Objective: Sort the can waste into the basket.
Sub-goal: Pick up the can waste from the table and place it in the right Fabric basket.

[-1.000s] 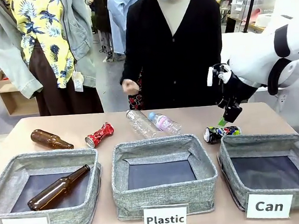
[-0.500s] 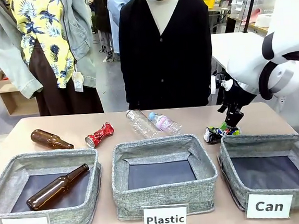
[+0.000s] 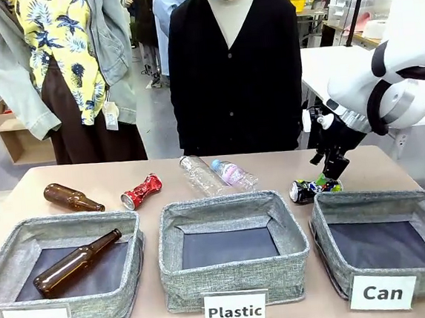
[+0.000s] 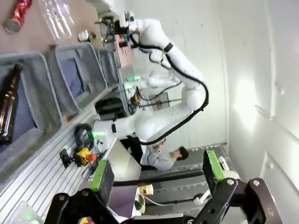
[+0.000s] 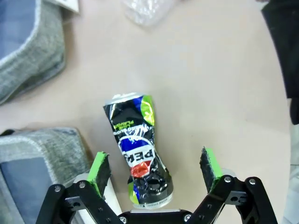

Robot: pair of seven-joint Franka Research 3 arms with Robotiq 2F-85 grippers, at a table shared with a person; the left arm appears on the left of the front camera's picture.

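2 crushed cans lie on the surface point(image 3: 110, 175) in the front view. The red can point(image 3: 141, 192) is left of middle, near a brown glass bottle point(image 3: 72, 197). The dark Pepsi can point(image 3: 314, 188) lies just beyond the far left corner of the grey basket labelled "Can" point(image 3: 333, 264). My right gripper point(image 3: 331, 172) hangs directly over that dark can, pointing down. The "Can" basket holds nothing, and the "Bottle" basket point(image 3: 7, 285) holds 1 brown bottle point(image 3: 76, 263).

In the left wrist view, my left gripper point(image 4: 156, 170) is spread wide and holds nothing, raised well away from the baskets. The red can point(image 4: 17, 9) shows far off at the top left corner.

In the right wrist view, my right gripper point(image 5: 156, 167) stands wide, with 1 green pad on each side of the dark Pepsi can point(image 5: 138, 154). I cannot see either pad touching it. The can lies flat on the surface, with the "Can" basket's corner point(image 5: 42, 149) just beside it.
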